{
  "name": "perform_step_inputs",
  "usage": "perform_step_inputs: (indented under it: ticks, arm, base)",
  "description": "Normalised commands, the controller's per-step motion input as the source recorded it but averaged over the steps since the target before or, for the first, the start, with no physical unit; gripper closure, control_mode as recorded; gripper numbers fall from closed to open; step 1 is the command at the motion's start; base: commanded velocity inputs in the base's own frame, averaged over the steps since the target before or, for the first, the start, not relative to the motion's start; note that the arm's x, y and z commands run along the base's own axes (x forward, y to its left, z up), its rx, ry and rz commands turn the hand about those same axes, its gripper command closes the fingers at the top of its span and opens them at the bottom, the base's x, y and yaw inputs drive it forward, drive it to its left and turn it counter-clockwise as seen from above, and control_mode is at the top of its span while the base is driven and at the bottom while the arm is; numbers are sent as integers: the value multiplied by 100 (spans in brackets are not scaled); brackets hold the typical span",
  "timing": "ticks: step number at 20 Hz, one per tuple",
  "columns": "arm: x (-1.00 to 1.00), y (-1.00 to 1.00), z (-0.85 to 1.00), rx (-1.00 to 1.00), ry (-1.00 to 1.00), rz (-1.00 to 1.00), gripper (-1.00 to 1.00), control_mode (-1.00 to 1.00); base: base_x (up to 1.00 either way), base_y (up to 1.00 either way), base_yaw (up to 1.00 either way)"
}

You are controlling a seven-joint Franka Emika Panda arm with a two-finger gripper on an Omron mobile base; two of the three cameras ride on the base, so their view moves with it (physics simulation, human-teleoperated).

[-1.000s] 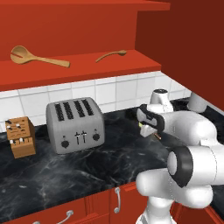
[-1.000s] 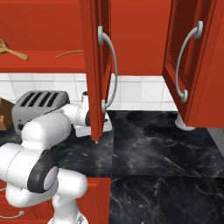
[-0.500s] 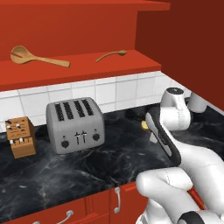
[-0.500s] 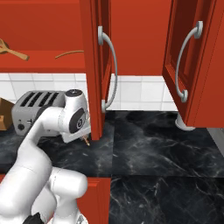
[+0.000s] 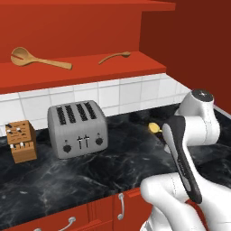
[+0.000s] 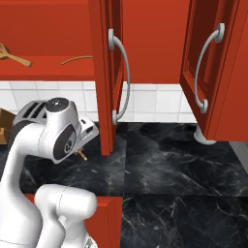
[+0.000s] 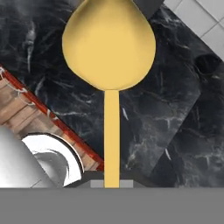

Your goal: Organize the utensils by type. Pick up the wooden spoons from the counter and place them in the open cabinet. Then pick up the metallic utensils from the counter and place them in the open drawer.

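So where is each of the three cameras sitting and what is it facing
Left base view: behind the arm, left; faces toaster, shelf spoons, counter; arm at lower right.
Right base view: behind, right; faces cabinet doors; arm at lower left.
Hand view: on the hand, looks down a gold spoon at the counter.
Both base views share the toaster and spoons.

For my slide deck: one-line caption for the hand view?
Gold spoon held by its handle in the tool, seen above the black marble counter.
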Motion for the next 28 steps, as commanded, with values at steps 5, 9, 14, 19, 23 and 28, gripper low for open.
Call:
perform_step_inputs:
  ticks: [5, 9, 14, 19, 23, 28]
  arm:
    - [-47, 1, 92, 0, -3, 10, 100, -100]
    - [-61, 2, 73, 0, -3, 7, 100, -100]
    - [-59, 8, 46, 0, 0, 3, 100, -100]
    - [-4, 12, 3, -1, 1, 0, 100, -100]
    - [0, 0, 0, 0, 0, 0, 100, -100]
    - [0, 0, 0, 0, 0, 0, 100, -100]
  base:
    - [0, 0, 0]
    - [0, 0, 0]
    - [0, 0, 0]
    - [0, 0, 0]
    - [0, 0, 0]
    - [0, 0, 0]
